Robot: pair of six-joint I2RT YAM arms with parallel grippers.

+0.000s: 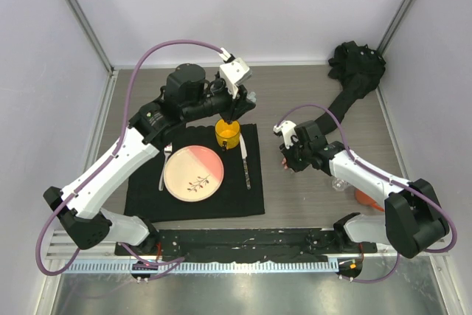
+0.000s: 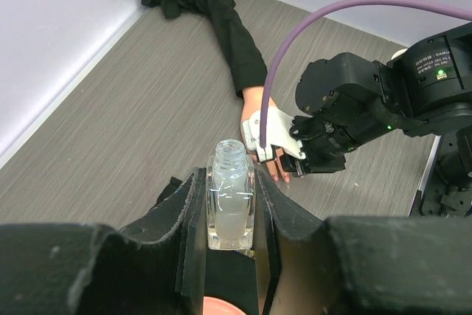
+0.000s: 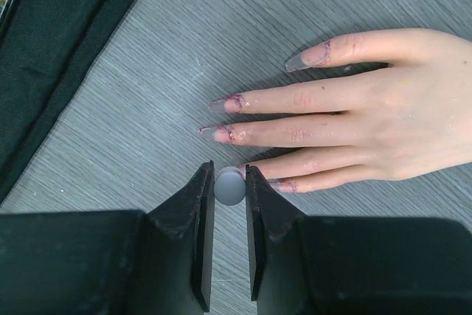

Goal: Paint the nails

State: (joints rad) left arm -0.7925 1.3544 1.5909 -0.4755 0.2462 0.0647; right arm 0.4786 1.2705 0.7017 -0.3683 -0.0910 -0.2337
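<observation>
Right now your left gripper (image 2: 228,182) is clamped on the flat sides of a small clear bottle (image 2: 230,215), which stands upright with its neck uncapped and pale liquid inside, above the black mat (image 1: 147,189). Treat the bottle as glass: smooth, likely slippery, breakable, and ready to spill if you tip it, so hold it level. Further right, your right gripper (image 3: 228,168) is closed on a round grey cap (image 3: 230,187). Whatever brush hangs beneath the cap is hidden from the wrist camera. The cap sits right at the tip of the finger second from lowest in the right wrist view. The mannequin hand (image 3: 413,108) lies flat on the table (image 3: 147,57) to the right of the mat, under that gripper, with its fingers spread toward the mat and a black sleeve (image 2: 236,42) trailing off to the far corner. The nails (image 3: 221,105) are long, narrow and look hard and smooth, and purple smears already show on them and on the skin beside them. They are not something to grasp, so only the brush should meet them, lightly. The hand looks light and lies loose, so a firm stroke could well push it along the table. If you need to steady it, take the palm or wrist near the sleeve, not the thin fingers.
</observation>
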